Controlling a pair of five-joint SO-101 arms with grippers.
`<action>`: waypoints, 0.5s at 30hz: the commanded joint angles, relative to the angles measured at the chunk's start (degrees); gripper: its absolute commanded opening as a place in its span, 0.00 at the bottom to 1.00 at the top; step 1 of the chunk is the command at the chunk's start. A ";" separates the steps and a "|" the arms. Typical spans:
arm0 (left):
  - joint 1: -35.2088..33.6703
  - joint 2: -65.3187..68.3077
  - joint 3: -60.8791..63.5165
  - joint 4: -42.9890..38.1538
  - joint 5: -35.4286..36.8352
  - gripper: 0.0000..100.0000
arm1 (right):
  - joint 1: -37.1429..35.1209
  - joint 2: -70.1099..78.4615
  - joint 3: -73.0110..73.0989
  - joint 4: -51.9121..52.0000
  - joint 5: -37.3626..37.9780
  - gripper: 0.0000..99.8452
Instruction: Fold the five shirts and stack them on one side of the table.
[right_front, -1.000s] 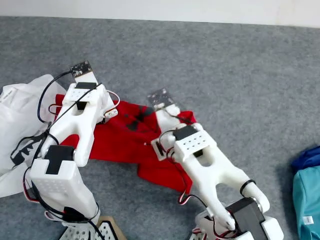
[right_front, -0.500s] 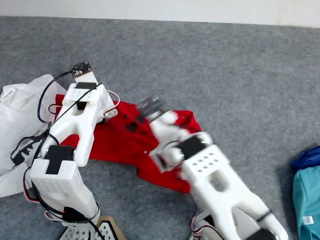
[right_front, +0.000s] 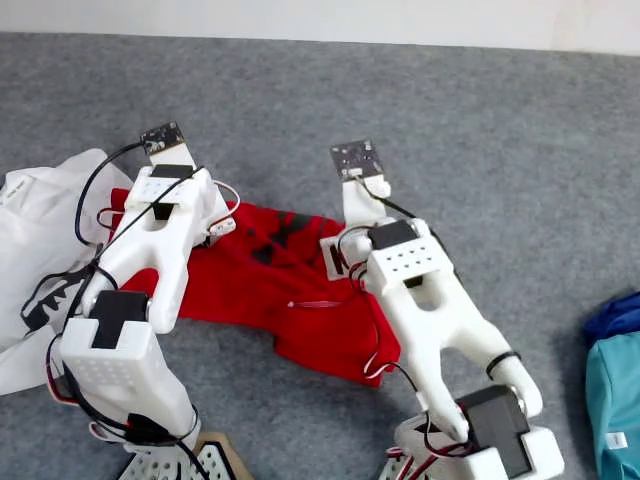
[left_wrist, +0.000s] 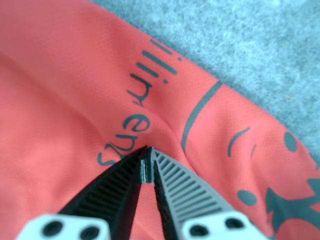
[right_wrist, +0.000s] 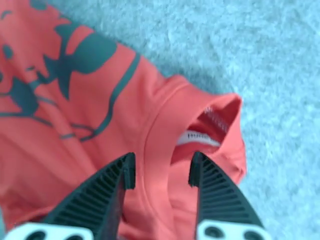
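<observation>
Red shirt (right_front: 250, 285) lies spread print-up in the middle of the grey tabletop (right_front: 480, 130), and both arms are down on it. The left pincer (left_wrist: 146, 169) is over the shirt's left part, by the lettering, with its tips pressed together. Creases in the cloth run in toward those tips, so it looks to be pinching a small tuck of fabric. My read is that it is anchoring that side so the shirt cannot slide.

The right pincer (right_wrist: 162, 170) sits over the neck end with its jaws spread, 1 to each side of the collar (right_wrist: 155, 135), and nothing is gripped. That placement looks deliberate. The collar band is the thickest edge on offer, and closing there would give a firm hold for pulling the cloth straight or turning it over.

The near hem is rumpled and skewed, so I'd say this shirt is only being squared up, with no proper fold made yet.

Off to the left a white shirt (right_front: 40, 210) lies heaped, just touching the red one. At the far right edge a teal shirt (right_front: 615, 400) and a blue shirt (right_front: 612, 315) sit together, well apart from the work. That may be the stacking side, though I cannot say so for certain.
</observation>
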 joint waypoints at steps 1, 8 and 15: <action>0.57 -0.57 -2.42 -0.79 0.26 0.01 | -0.66 0.13 -3.03 -4.00 -1.93 0.18; 0.57 -0.40 -2.42 -0.88 0.26 0.01 | 0.75 2.86 -3.21 -8.13 -1.93 0.18; 0.57 -0.40 -2.42 -0.88 0.26 0.01 | 2.15 8.13 -3.56 -8.13 -1.93 0.18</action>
